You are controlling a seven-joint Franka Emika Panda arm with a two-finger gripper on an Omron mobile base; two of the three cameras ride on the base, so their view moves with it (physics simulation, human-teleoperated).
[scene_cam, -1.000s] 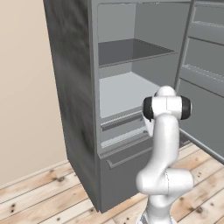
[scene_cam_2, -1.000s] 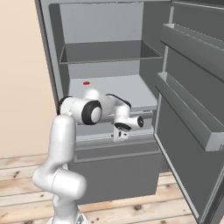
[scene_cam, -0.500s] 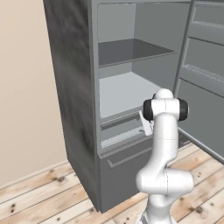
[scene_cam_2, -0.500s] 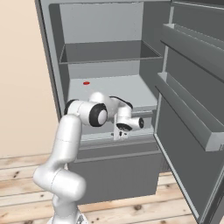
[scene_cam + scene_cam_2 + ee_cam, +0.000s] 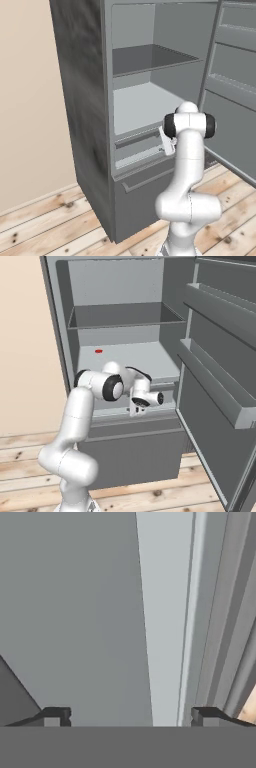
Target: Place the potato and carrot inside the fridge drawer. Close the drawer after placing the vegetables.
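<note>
Fridge (image 5: 80, 100): outer casing rendered mottled dark grey; interior walls and shelves light grey, the upper shelf (image 5: 150, 57) shaded darker grey. Fridge drawer (image 5: 150, 413): pale grey front, lighter than the dark grey lower panel (image 5: 142, 195) below it. Door bins (image 5: 220, 391): mid grey throughout. Carrot (image 5: 98, 350): a small red-orange mark against the pale middle shelf. Arm (image 5: 75, 426): white links with black joint bands. Finger tips (image 5: 55, 716): dark grey to black, seen against plain grey surfaces. Floor (image 5: 45, 230): light wood planks, knotted brown grain. Wall (image 5: 30, 100): flat beige.
</note>
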